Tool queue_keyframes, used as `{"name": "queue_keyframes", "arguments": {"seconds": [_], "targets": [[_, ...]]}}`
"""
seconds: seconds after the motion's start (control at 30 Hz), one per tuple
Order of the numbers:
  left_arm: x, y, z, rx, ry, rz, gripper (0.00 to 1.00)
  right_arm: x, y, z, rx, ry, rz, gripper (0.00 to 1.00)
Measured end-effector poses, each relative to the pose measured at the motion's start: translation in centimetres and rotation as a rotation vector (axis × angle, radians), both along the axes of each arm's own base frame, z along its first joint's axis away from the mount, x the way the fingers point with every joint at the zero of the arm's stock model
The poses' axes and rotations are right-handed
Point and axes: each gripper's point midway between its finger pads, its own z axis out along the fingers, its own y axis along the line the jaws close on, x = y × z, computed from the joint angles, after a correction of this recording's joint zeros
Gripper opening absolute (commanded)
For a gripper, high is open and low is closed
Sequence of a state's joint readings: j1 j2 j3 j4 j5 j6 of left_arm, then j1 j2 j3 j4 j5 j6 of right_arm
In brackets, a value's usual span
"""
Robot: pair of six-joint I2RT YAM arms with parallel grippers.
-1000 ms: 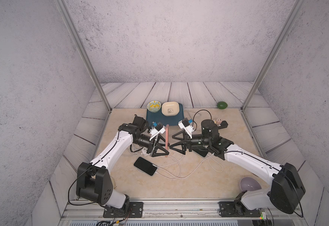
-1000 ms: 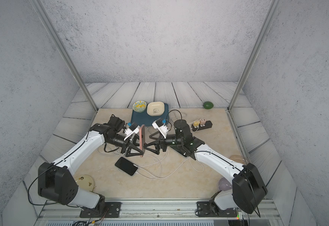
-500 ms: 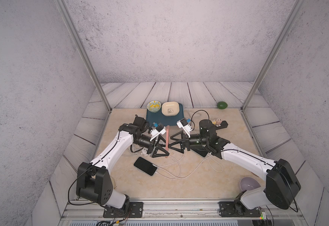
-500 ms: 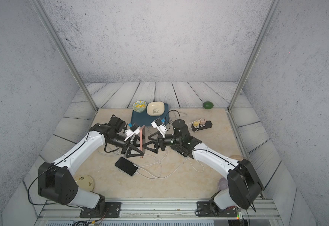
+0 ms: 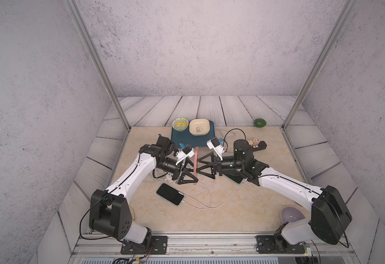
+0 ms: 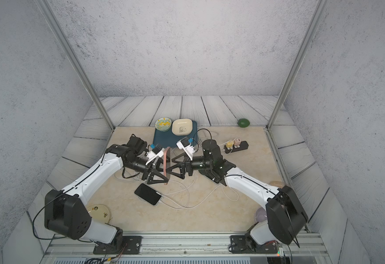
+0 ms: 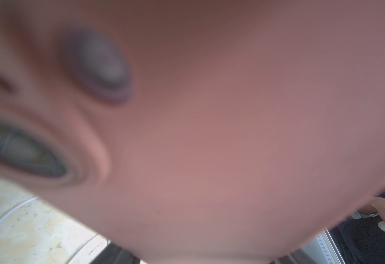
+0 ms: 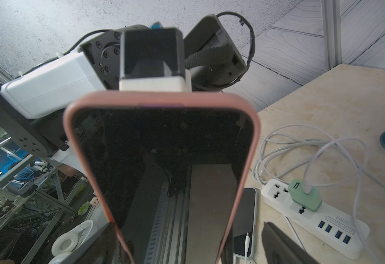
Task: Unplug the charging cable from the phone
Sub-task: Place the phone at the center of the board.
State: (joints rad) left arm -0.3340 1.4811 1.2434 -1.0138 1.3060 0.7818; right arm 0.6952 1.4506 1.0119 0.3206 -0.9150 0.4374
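Note:
A pink-cased phone (image 5: 195,164) (image 6: 166,163) stands upright above the table's middle, with my left gripper (image 5: 191,172) shut on it. Its blurred back (image 7: 210,148) fills the left wrist view. Its dark screen (image 8: 164,160) faces the right wrist camera. My right gripper (image 5: 199,165) (image 8: 187,228) is open, its fingers on either side of the phone's lower part. That phone's lower end is hidden, and no cable shows in it. A second phone (image 5: 170,193) (image 8: 244,219) lies flat nearby with a white charging cable (image 5: 184,199) plugged in.
White cables (image 5: 210,196) loop over the table. A blue tray (image 5: 182,140) at the back holds a bowl (image 5: 180,124) and a cream dish (image 5: 199,127). A black power strip (image 5: 259,144), a white power strip (image 8: 312,219), a green fruit (image 5: 260,123) and a purple bowl (image 5: 291,214) surround.
My right gripper has edged a little toward the pink phone. The left gripper and the phone have stayed in place.

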Motion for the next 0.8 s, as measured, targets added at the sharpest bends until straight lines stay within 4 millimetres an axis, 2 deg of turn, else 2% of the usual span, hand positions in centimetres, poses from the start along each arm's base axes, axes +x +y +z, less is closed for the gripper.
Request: {"name": "queue_keyframes", "arguments": {"seconds": [0.27,0.47,0.67,0.8], "targets": [[-0.2,-0.2,-0.2,0.013,-0.006,-0.009,0.0,-1.4,0.8,0.6,0.025,-0.021,0.044,0.99],[-0.2,-0.2,-0.4,0.019,-0.008,-0.01,0.0,-1.4,0.9,0.6,0.023,-0.021,0.042,0.99],[-0.2,-0.2,-0.5,0.026,-0.008,-0.009,0.0,-0.9,1.0,0.1,0.006,-0.021,0.013,0.74],[-0.1,-0.2,-0.5,0.029,-0.016,-0.008,0.0,-0.8,1.0,0.0,0.002,-0.022,0.008,0.52]]}}
